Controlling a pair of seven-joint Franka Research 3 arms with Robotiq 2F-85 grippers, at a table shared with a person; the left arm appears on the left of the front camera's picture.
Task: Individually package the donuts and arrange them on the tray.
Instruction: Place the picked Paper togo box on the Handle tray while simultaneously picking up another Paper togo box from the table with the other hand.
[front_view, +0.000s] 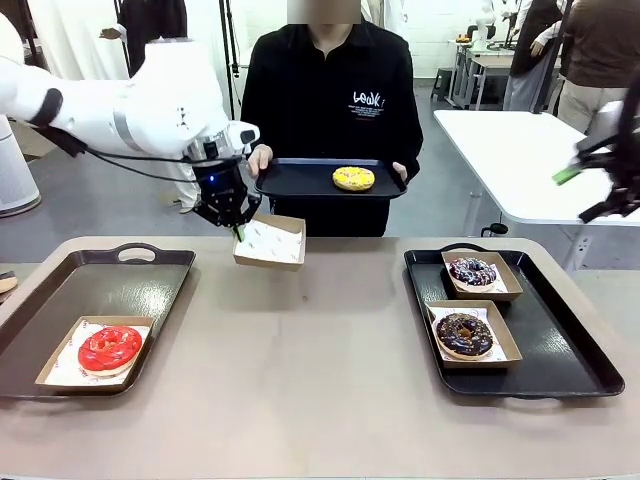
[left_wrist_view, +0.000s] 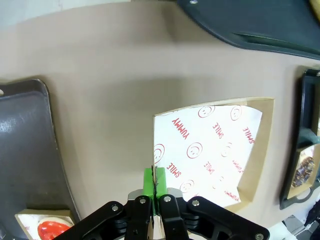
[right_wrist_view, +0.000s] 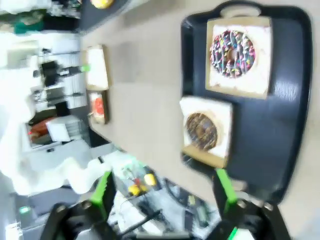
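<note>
Front view: left gripper (front_view: 236, 226) pinched on rim of empty box (front_view: 270, 242), lifted toward person's tray (front_view: 300, 186) to receive yellow donut (front_view: 353, 178); right gripper (front_view: 600, 190) wide open, empty, clear but moving.

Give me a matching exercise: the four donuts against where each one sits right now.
Things:
1. red donut
2. yellow donut
3. sprinkled donut
4. chocolate donut

Places:
A. boxed, near end of the right tray
B. unboxed, on the tray the person holds
C. boxed, on the left tray
D. boxed, far end of the right tray

Pairs: 1-C, 2-B, 3-D, 4-A
</note>
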